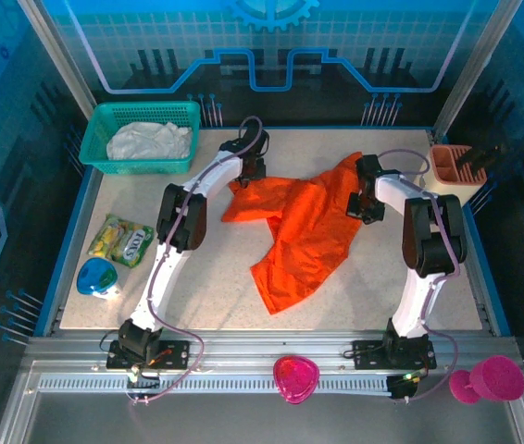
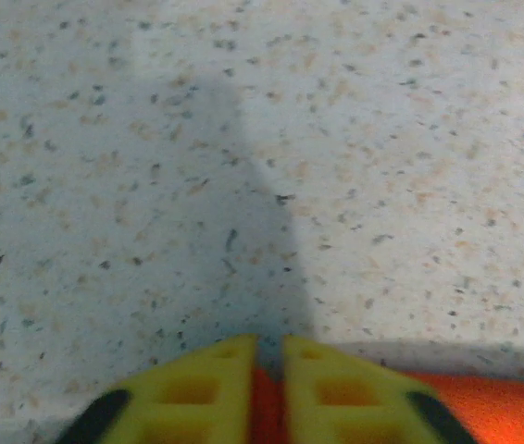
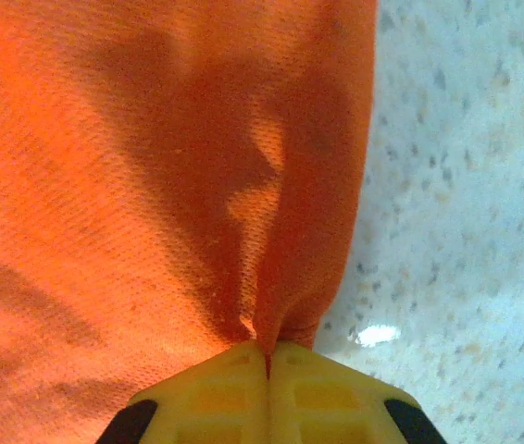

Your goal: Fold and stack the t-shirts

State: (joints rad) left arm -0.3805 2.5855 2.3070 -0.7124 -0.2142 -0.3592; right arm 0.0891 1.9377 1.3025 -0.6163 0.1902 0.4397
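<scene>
The orange t-shirt (image 1: 304, 231) lies crumpled across the middle of the bench (image 1: 225, 277), while the white t-shirt (image 1: 149, 141) sits bunched in the teal basket (image 1: 123, 166) at the far left corner. Both pairs of jaws are at the orange cloth: the left jaws are still closing at the shirt's far left edge, the right jaws pinch a puckered fold at its right edge. The fabric looks light, thin and limp, so it will probably sag between the two holds rather than keep its shape, and edges or corners seem the soundest places to grip.
</scene>
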